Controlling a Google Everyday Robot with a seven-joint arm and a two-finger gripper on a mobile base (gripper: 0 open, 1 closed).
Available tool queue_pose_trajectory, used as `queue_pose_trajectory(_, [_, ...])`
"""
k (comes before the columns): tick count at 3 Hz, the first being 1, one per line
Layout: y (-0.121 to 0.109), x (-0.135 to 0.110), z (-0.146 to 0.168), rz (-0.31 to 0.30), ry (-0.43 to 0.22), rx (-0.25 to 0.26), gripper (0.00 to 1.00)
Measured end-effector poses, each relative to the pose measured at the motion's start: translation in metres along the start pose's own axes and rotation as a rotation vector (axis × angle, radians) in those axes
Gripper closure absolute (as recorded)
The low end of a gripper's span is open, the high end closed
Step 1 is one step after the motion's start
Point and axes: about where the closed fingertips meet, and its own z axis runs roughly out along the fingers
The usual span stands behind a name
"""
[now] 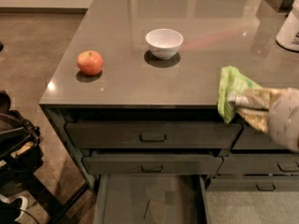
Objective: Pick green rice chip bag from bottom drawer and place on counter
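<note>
My gripper (240, 105) is at the right, at the counter's front edge, shut on the green rice chip bag (231, 91). The crinkled bright-green bag hangs upright from the fingers, partly over the counter (131, 85) and partly in front of the top drawer. The bottom drawer (152, 199) is pulled open at the bottom; its flat grey floor shows a few square patches and nothing else.
A white bowl (164, 43) stands mid-counter and a red apple (89, 62) to its left. A white container (289, 29) stands at the far right edge. Two shut drawers (152, 135) with handles lie above the open one. Dark equipment (14, 148) stands on the floor at left.
</note>
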Motion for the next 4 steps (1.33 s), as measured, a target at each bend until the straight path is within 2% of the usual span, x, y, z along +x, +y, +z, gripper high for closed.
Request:
queue_pose_trajectory(1, [-0.027, 0.041, 0.020, -0.055, -0.027, -0.048, 1.00])
queue_pose_trajectory(2, [-0.046, 0.058, 0.062, -0.097, -0.121, -0.099, 1.00])
queue_pose_trajectory(3, [-0.074, 0.036, 0.119, -0.117, -0.294, -0.086, 1.00])
queue_pose_trajectory(4, [-0.105, 0.015, 0.142, -0.123, -0.354, -0.048, 0.83])
